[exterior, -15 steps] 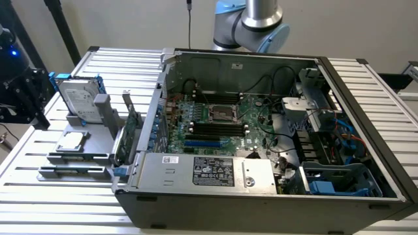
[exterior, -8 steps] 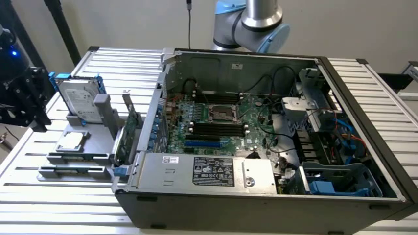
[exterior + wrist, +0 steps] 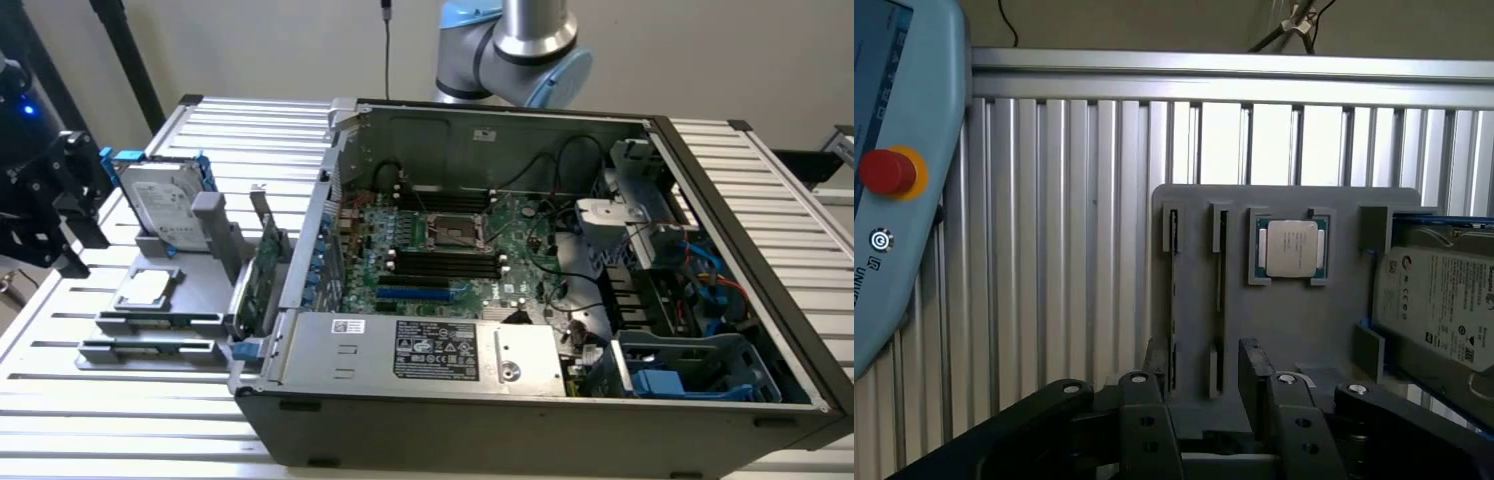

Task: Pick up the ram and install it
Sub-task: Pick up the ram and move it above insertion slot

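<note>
In the tray point(image 3: 1334, 320) sits, seemingly, the ram point(image 3: 1220, 300).

The bench point(image 3: 120, 400), a ribbed top of silver aluminium slats, directly carried, among other things, a large dark-grey open-sided metal computer case point(image 3: 534, 425) on the exterior view's right, and a flat grey plastic parts holder point(image 3: 147, 325) just beside it on the exterior view's left.

The claw point(image 3: 1204, 352), hard drive point(image 3: 1439, 300) and teach pendant point(image 3: 899, 200) are cut off by the wrist view's edges.
</note>
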Controlling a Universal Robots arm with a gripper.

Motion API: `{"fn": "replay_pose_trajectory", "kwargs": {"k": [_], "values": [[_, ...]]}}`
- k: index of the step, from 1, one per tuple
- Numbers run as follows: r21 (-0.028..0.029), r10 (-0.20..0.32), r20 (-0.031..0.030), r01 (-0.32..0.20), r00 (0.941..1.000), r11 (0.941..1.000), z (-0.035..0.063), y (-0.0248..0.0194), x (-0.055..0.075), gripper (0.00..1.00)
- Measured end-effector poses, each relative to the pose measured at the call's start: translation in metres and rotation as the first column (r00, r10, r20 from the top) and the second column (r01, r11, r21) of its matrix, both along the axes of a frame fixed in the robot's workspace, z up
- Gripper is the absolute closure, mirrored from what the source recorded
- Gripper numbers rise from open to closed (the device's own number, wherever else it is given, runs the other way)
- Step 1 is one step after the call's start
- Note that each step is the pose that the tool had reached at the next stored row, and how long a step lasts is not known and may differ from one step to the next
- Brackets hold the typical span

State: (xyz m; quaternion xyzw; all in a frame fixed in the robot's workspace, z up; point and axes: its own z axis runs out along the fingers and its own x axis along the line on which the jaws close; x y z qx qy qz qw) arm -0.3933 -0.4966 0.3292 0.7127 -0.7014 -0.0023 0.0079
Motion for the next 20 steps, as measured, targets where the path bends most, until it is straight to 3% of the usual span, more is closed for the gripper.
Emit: {"fn": "replay_pose_trajectory", "kwargs": {"k": [7,8,20], "values": [[0.0000,0.000,0.0000,0.000,1.0000,1.0000,-0.0006,-0.0010,0.0000,0.56],[0.0000,0.000,0.0000,0.000,1.0000,1.0000,-0.0007,-0.0010,0.0000,0.50],[0.0000,-0.001,-0.0001,0.001,1.0000,1.0000,-0.0087,-0.0018,-0.0022,0.50]]}}
